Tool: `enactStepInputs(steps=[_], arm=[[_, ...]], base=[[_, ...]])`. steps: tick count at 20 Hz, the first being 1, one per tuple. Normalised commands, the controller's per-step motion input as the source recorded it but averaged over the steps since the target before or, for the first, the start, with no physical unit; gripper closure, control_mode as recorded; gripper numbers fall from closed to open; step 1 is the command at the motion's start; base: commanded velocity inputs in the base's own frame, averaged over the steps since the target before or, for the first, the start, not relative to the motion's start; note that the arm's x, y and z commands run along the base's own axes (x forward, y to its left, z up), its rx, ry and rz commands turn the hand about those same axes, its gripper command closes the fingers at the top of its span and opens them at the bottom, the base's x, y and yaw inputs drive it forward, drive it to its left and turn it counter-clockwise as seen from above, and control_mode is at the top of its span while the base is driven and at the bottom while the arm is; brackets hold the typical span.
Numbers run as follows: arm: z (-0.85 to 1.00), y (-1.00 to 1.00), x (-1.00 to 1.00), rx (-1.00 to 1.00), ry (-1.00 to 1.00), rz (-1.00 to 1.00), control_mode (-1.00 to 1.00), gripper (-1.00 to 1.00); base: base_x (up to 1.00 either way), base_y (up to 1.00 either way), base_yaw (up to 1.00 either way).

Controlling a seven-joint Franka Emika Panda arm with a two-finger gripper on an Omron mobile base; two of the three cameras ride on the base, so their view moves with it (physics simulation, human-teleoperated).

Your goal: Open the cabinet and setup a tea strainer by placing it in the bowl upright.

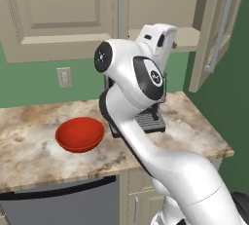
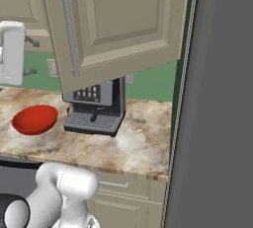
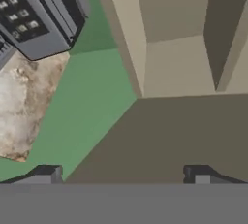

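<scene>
**Cabinet door swung out, end effector up at the shelf, strainer not yet found**

The wide beige wall cabinet (image 1: pixel 63 9) with recessed-panel doors has its right-hand door (image 2: pixel 118 19) standing open, long silver bar handle (image 2: pixel 69 32) facing out over the black-and-silver coffee machine (image 2: pixel 96 106). Its left door is shut.

The end effector (image 3: pixel 123 177) has its two dark finger tips spread wide apart with nothing between them. In the hand view it looks up past the green wall into the opened compartment, at a bare beige shelf (image 3: pixel 179 72) and the open door's inner face.

The small wire-mesh tea strainer cannot be made out in these pictures, so I cannot tell how it lies relative to the end effector; presumably it sits deeper in the opened compartment.

The wide, shallow, glossy red bowl (image 1: pixel 80 134) rests on the marbled stone worktop (image 1: pixel 194 131), left of the coffee machine and well below the raised hand.

As a judgement, a strainer of that kind should be very light, its mesh thin and easily dented, the rounded cone prone to roll. The metal rim is the stiff part, so a gentle pinch across the rim should keep it upright for lowering into the bowl.
</scene>
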Motion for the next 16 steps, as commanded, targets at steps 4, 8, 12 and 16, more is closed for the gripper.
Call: enactStepInputs(steps=[4,8,12,16], arm=[[0.0,-0.46,0.3,-0.05,0.36,-0.01,-1.0,-1.0],[0.0,-0.6,0.14,0.0,0.35,0.0,-1.0,-1.0],[0.0,-0.49,0.04,0.0,0.32,-0.02,-1.0,-1.0],[0.0,-0.66,-0.04,0.0,0.24,-0.03,-1.0,-1.0]], base=[[0.0,0.0,0.0],[0.0,0.0,0.0],[0.0,0.0,0.0],[0.0,0.0,0.0]])
